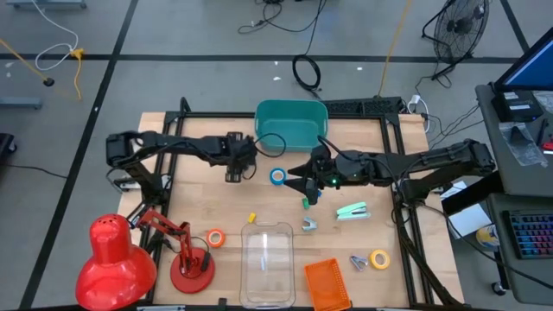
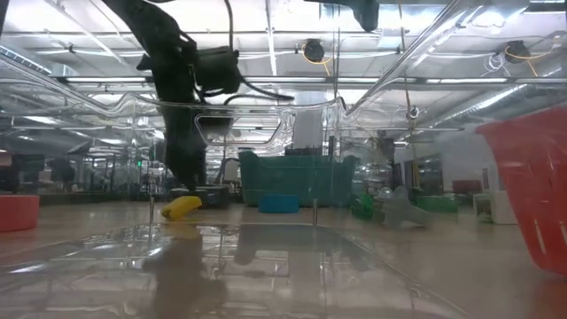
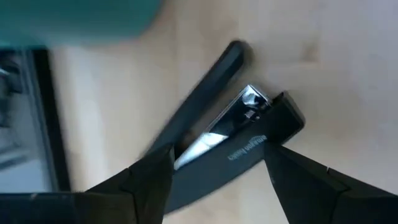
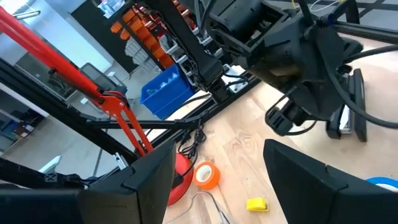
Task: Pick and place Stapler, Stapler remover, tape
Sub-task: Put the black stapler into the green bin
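Stapler [image 3: 230,134] lies between open left gripper [image 3: 217,180] fingers; teal bin [image 1: 290,123] beside; right gripper [image 1: 308,197] open, empty.

past open end effector fingers [image 4: 149,180], an orange tape roll [image 4: 206,175] lies near the red lamp arm [image 4: 74,71].

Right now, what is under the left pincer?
A black stapler with a shiny metal magazine lies on the pale wooden table, directly below the open left pincer. Its near end is hidden behind the pincer's fingers.
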